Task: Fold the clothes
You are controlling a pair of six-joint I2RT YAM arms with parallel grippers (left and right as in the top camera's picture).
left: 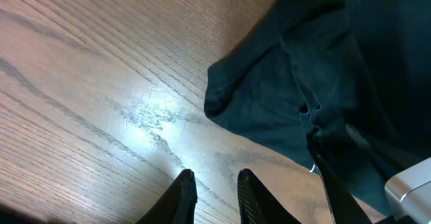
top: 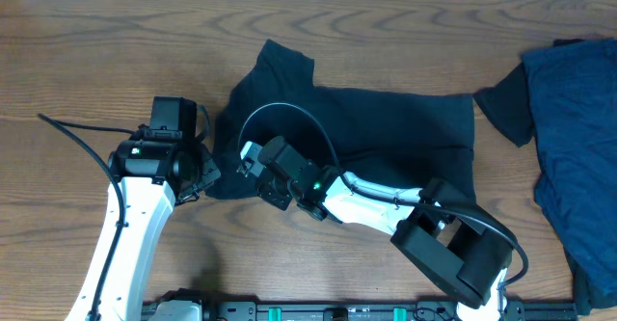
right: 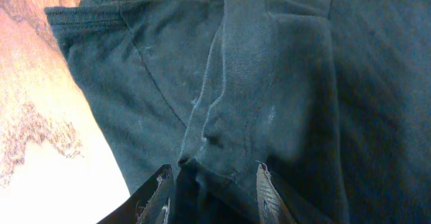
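Note:
The clothes I am handling are one very dark T-shirt (top: 386,119), spread across the middle of the table with its left side bunched. My right gripper (top: 249,162) reaches in over the shirt's lower left corner. In the right wrist view a thick fold of the T-shirt (right: 256,83) fills the gap of the right gripper (right: 212,177), which is partly open. My left gripper (top: 210,172) hovers just left of that corner over bare wood. Up close the left gripper (left: 215,180) stands narrowly open with nothing in it, and the T-shirt's edge (left: 283,96) lies just beyond it.
More clothes, blue garments (top: 578,138), are piled at the right edge, with a dark sleeve (top: 506,104) sticking out toward the T-shirt. A black cable (top: 67,133) trails left of the left arm. Bare wooden table (top: 116,51) lies to the left and behind.

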